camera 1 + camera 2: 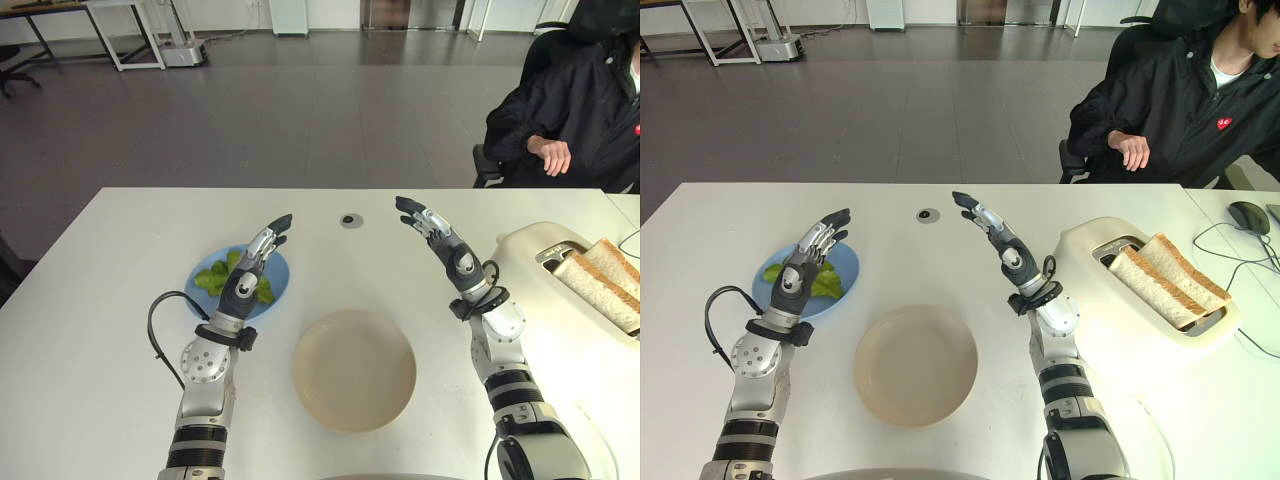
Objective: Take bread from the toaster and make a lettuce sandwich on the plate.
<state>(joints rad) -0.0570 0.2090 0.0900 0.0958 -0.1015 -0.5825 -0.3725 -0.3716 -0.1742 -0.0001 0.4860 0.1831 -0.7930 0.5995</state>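
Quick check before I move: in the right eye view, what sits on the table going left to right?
blue plate with lettuce → beige plate → right hand → toaster holding bread slices

Both arms raised forward, left hand (252, 268) and right hand (440, 240) with fingers extended, holding nothing

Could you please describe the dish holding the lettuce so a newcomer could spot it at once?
On the white table, look to the robot's left side, behind its left hand. There sits a small blue dish of green lettuce; the beige plate nearer the middle is larger and bare.
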